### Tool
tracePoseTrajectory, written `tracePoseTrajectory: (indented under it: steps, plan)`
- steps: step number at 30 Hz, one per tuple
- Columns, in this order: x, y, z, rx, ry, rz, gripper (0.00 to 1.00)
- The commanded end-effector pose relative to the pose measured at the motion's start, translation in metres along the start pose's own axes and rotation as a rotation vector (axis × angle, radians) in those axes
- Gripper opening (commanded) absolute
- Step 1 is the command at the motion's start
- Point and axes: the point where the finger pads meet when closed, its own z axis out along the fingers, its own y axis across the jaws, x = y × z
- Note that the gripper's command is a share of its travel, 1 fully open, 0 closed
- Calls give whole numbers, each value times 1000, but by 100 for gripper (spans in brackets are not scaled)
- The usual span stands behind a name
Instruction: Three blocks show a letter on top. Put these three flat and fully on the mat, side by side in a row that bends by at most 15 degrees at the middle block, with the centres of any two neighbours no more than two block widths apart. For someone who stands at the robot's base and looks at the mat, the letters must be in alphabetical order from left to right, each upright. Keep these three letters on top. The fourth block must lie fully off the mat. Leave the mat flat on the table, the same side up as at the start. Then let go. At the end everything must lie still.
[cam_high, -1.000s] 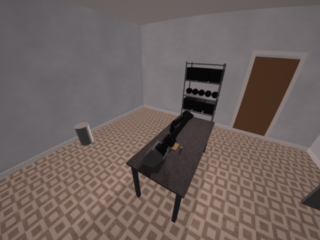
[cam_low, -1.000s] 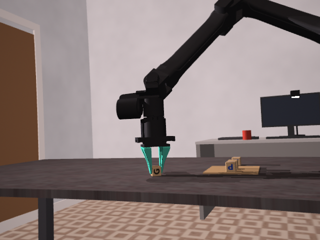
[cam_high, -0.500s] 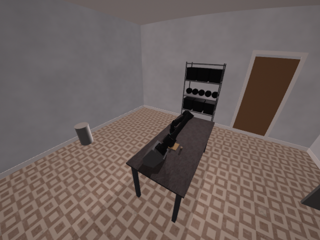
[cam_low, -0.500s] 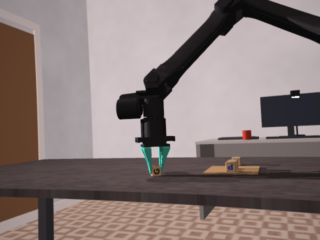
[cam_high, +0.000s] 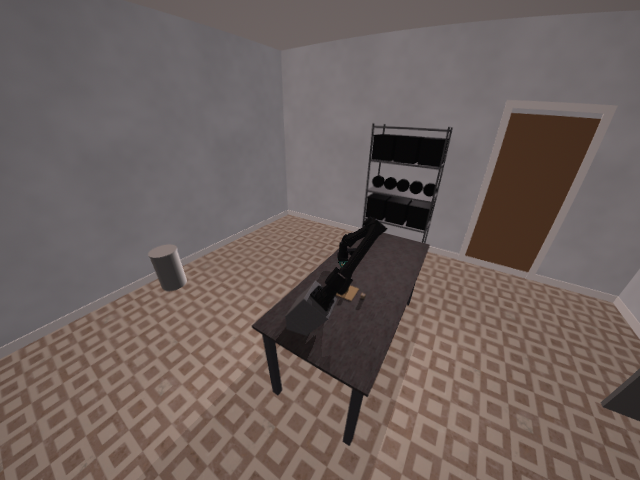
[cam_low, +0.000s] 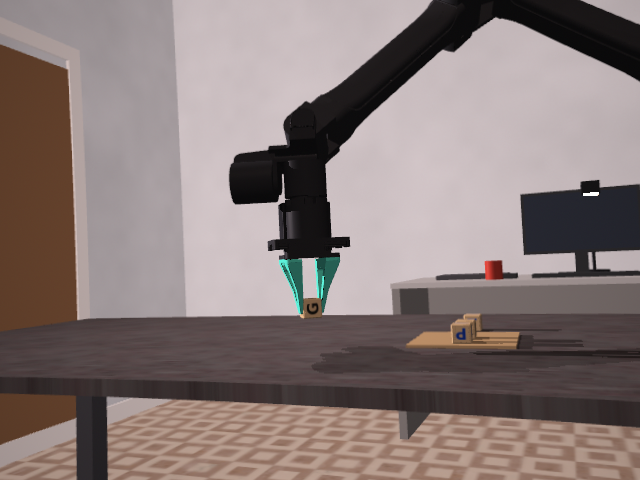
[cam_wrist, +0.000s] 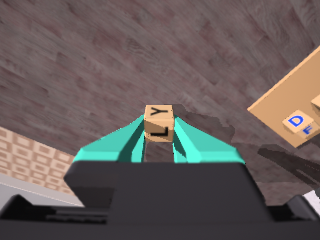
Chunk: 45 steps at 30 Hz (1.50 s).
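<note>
One block (cam_low: 311, 308) (cam_wrist: 159, 131) is clamped in your gripper (cam_high: 342, 263) (cam_low: 311, 304) (cam_wrist: 159, 120), fingers pressed on opposite sides. It looks lifted off the table (cam_high: 387, 258) (cam_low: 155, 356) (cam_wrist: 75, 50), well apart from the mat (cam_high: 351, 292) (cam_low: 429, 340) (cam_wrist: 280, 100). Exterior shows a G on its side; wrist shows Y and L. I can't tell which face is the top.

Step in hand, my read: carrying this block to its slot in the row. Confirm it's one of your three letters first; if it's the spare, it has to end up off the mat.

Mat side: wrist shows a block with D and F (cam_wrist: 298, 121) on the mat, another cut off at the frame edge. Exterior has a front block with a blue letter (cam_low: 461, 333) on the mat, a second just behind, and a rear block (cam_high: 362, 296) (cam_low: 473, 320) that the top view puts off the mat.

Next: travel high, turn the letter upright for the base-side reader, lower flat, release, back straight up. Tight bit is finger room beside the neighbours; a clip could skew the row or drag the mat.

Red cup (cam_low: 493, 269) and monitor (cam_low: 578, 222) sit on the desk behind, out of your way.

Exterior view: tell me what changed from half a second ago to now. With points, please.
The gripper (cam_high: 342, 264) (cam_low: 311, 308) (cam_wrist: 159, 120) has risen, lifting the G block (cam_low: 311, 307) (cam_wrist: 159, 120) off the table. That block was already between the fingers; nothing was let go. The mat (cam_high: 352, 293) (cam_low: 429, 341) (cam_wrist: 280, 102) stayed put.
</note>
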Motion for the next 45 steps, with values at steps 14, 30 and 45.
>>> tracePoseTrajectory:
  steps: [14,30,45]
  plan:
    - [-8,-2,-47,7,2,32,20]
    - [-9,0,-48,1,0,29,20]
    - [-9,0,-48,1,0,29,20]
